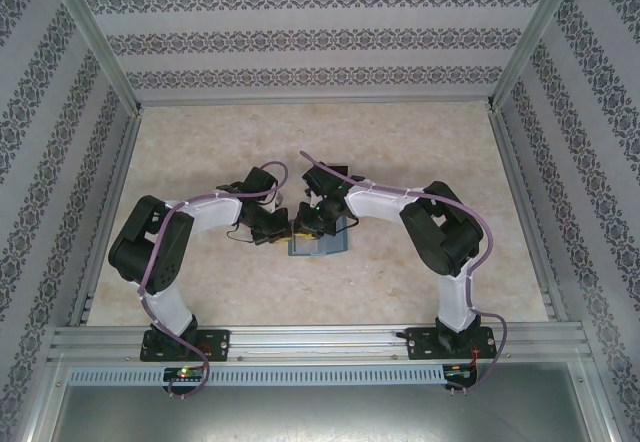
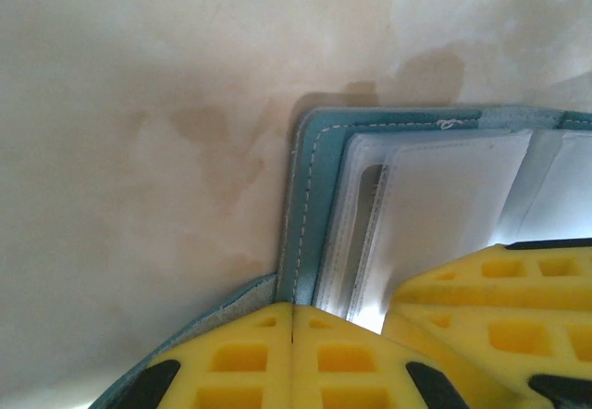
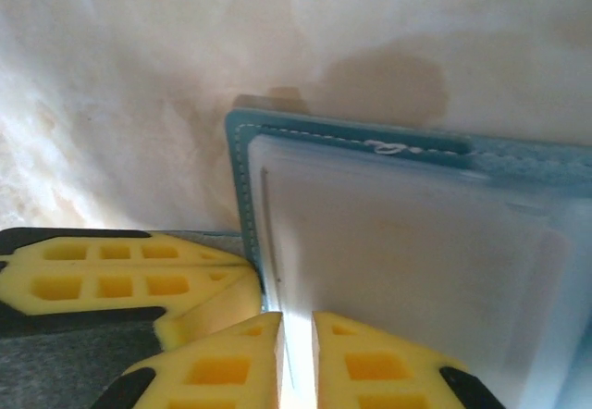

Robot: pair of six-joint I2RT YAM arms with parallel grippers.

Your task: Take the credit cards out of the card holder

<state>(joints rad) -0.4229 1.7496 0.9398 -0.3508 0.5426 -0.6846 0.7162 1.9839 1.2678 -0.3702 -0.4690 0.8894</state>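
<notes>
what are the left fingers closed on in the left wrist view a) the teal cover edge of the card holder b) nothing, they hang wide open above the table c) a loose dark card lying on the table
a: the left fingers meet shut on the teal cover edge of the card holder, just beside its clear sleeves.

A beige marbled tabletop (image 1: 400, 152) lies beneath the left gripper (image 1: 277, 234) and right gripper (image 1: 300, 228) and spreads away on every side of them. Well beyond them stands a back wall (image 1: 320, 32) papered in grey floral bands, with matching side walls (image 1: 40, 112) far out to either side. Behind the grippers, aluminium rails (image 1: 320, 339) cross the near edge, a perforated strip (image 1: 320, 374) just past them
</notes>
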